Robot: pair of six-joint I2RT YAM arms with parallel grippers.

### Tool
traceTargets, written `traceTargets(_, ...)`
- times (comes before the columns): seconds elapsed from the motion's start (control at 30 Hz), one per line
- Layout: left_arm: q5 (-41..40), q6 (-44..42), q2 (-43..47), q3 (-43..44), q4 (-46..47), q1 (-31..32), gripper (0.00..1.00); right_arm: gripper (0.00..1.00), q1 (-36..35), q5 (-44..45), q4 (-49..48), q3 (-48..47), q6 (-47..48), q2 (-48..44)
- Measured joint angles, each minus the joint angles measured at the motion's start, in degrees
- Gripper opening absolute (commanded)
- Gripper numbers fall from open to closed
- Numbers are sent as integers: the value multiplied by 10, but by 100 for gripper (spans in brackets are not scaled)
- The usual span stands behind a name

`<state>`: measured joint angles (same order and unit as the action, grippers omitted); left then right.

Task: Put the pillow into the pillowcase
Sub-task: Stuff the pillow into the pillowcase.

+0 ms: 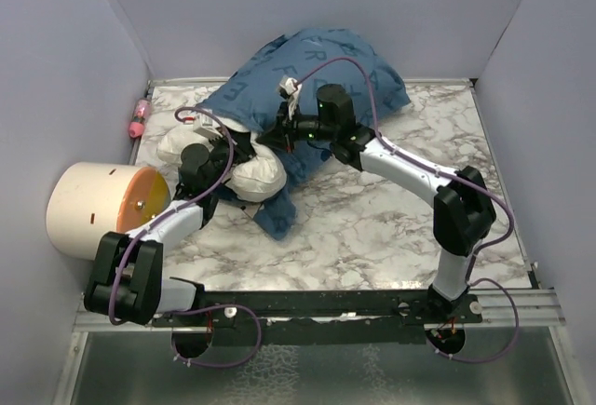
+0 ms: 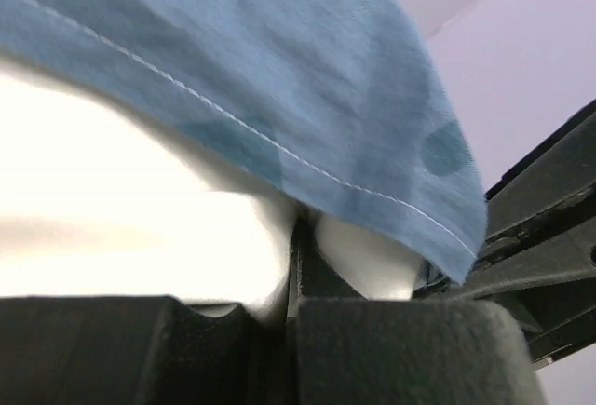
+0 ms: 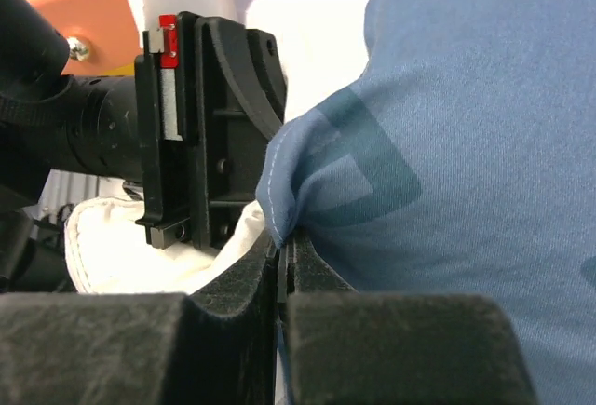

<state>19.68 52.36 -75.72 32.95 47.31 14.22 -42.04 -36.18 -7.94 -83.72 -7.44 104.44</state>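
Left tool [image 2: 293, 279] pinching pillow [image 2: 121, 209]; right tool [image 3: 282, 279] pinching pillowcase [image 3: 447, 163] edge.

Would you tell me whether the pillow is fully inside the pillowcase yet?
Partly in: one white end of the pillow sticks out of the pillowcase.

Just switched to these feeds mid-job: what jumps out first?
The blue pillowcase bulges at the far middle of the marble table, the white pillow poking out of its near-left end. Both arms meet there: the left gripper is shut on the pillow, the right gripper on the pillowcase hem. A cream drum with an orange face lies at the table's left edge.
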Motion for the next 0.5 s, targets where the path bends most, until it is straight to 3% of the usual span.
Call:
traceTargets(0.03,-17,-3,7,0,-2,1,0,5,2,-8,4,-19,-10,11)
traceTargets(0.1,-37,-9,14,-7,-3,5,0,28,13,-37,-7,-16,-29,19)
traceTargets(0.23,-24,-18,13,-46,-2,26,0,67,24,-81,-43,119,-36,-40)
traceTargets(0.27,-12,-19,11,-53,-2,29,0,71,23,-86,-41,154,-31,-67)
traceTargets(0.4,38,-19,7,-67,17,22,0,72,43,-92,-14,246,-33,-221)
traceTargets(0.5,59,-19,7,-67,21,8,0,74,141,-92,-23,235,-53,-283)
